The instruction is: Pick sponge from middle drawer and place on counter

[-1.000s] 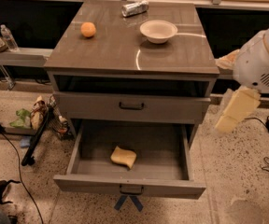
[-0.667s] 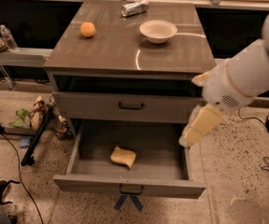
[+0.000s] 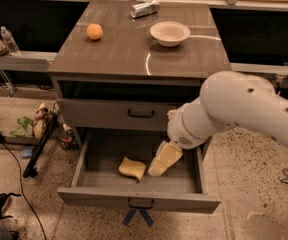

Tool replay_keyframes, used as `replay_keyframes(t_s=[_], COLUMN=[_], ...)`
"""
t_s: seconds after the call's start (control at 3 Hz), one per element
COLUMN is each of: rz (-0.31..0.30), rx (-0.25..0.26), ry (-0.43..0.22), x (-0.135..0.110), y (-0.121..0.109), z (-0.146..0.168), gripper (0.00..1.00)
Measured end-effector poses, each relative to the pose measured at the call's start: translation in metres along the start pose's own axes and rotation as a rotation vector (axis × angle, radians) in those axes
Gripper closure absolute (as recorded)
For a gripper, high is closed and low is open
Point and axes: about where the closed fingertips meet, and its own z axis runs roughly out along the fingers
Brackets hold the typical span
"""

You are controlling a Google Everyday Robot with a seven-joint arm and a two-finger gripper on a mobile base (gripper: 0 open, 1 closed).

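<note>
The pale-yellow sponge (image 3: pixel 132 168) lies on the floor of the open middle drawer (image 3: pixel 139 196), left of centre. My gripper (image 3: pixel 159 168) hangs from the white arm inside the drawer, just right of the sponge and slightly above it, close but apart. The counter (image 3: pixel 134 54) is the glossy grey-brown top of the cabinet above.
On the counter stand a white bowl (image 3: pixel 169 33), an orange fruit (image 3: pixel 94 31) and a crumpled silver can (image 3: pixel 144 8). The closed drawer front (image 3: pixel 119 114) sits above the open drawer. A black stand and cables (image 3: pixel 36 151) lie on the floor at left.
My arm has swung in from the right of the cabinet, leftward and down, bringing the gripper into the open drawer beside the sponge. The sponge has not moved.
</note>
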Motion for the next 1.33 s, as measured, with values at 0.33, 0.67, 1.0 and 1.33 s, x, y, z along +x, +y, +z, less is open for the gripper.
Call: replay_keyframes(t_s=[0.33,0.67,1.0,1.33], rz=[0.015,0.014,0.100,0.220], rx=[0.041,0.040,0.050,0.058], ry=[-0.027,-0.026,-0.054,-0.128], x=[-0.006,-0.006,0.003,0.027], y=[-0.007,-0.007,-0.011,-0.032], z=[0.008,0.008,0.029,0.081], gripper=[0.00,0.00,0.00,0.00])
